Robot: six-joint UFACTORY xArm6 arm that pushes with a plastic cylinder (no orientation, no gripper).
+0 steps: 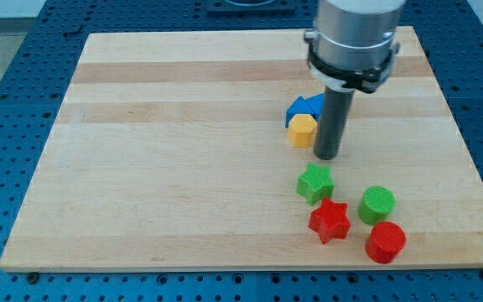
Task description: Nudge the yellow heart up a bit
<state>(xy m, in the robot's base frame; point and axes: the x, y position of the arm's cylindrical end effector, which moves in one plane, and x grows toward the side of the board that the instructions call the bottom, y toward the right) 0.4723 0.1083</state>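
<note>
A small yellow block [302, 130] lies right of the board's middle; I cannot make out its exact shape from this angle. A blue block [305, 106] touches it on the side toward the view's top and is partly hidden by the rod. My tip [327, 157] rests on the board just to the right of the yellow block and slightly below it, very close. I cannot tell whether it touches. The rod rises toward the view's top into the grey arm head [352, 38].
A green star [315, 183] lies just below my tip. A red star [329, 221], a green cylinder [377, 204] and a red cylinder [385, 242] cluster near the bottom right. The wooden board [183, 151] sits on a blue perforated table.
</note>
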